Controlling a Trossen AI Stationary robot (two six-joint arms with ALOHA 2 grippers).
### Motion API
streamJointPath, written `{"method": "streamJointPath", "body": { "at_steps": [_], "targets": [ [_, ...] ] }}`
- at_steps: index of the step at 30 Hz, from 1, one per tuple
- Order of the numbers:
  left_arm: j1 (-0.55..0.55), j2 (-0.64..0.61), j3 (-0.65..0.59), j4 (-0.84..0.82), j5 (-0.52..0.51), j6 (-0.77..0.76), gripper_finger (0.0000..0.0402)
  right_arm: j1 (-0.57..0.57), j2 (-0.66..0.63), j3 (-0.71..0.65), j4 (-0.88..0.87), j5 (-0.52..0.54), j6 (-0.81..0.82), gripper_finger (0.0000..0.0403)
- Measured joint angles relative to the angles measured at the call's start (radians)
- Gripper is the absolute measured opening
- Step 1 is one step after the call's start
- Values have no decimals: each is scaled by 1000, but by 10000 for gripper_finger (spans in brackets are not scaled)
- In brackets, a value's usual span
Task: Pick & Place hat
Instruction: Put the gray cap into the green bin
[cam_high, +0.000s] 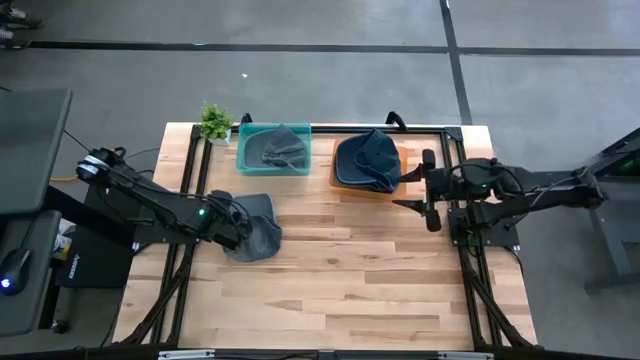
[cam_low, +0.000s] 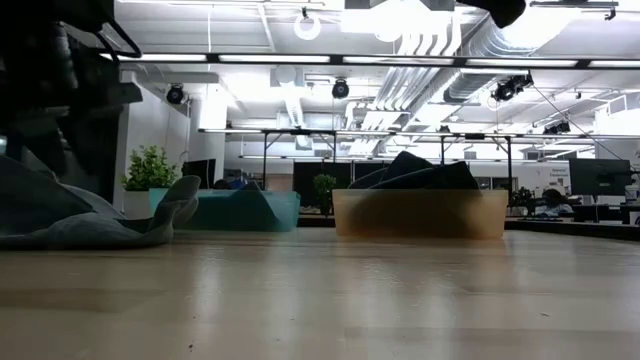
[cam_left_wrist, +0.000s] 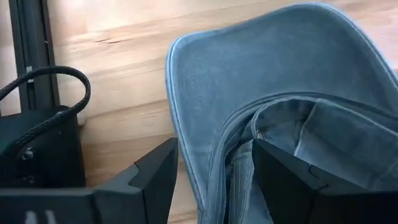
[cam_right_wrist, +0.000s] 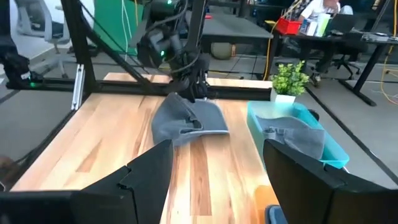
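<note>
A grey hat lies flat on the wooden table's left half, its brim spread on the wood. My left gripper is open, slanting down over the hat's end nearest the left edge; one finger stands outside the rim and the other over the folded crown. The right wrist view shows it at the hat's far end. At the table's right side my right gripper hangs open above the wood, with nothing between its fingers. My left gripper straddles the hat's rim where the brim meets the crown, coming from above at a slant. Whether either finger touches the cloth, I cannot tell. The hat lies on the table.
At the back stand a teal bin holding another grey hat and an orange bin holding a dark hat. A small potted plant sits at the back left corner. Bare wood stretches across the near half.
</note>
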Motion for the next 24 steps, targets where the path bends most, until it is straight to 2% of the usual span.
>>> {"method": "streamJointPath", "body": {
  "at_steps": [8, 14, 24],
  "targets": [
    [1, -13, 0, -78, 86, -89, 202, 28, 61, 0, -6, 0, 7, 246],
    [1, -16, 0, -58, 104, -89, 202, 55, 94, 0, -19, 0, 7, 246],
    [1, -185, -1, -48, 123, 19, 202, 60, 120, -2, -37, -5, 7, 246]
  ]
}}
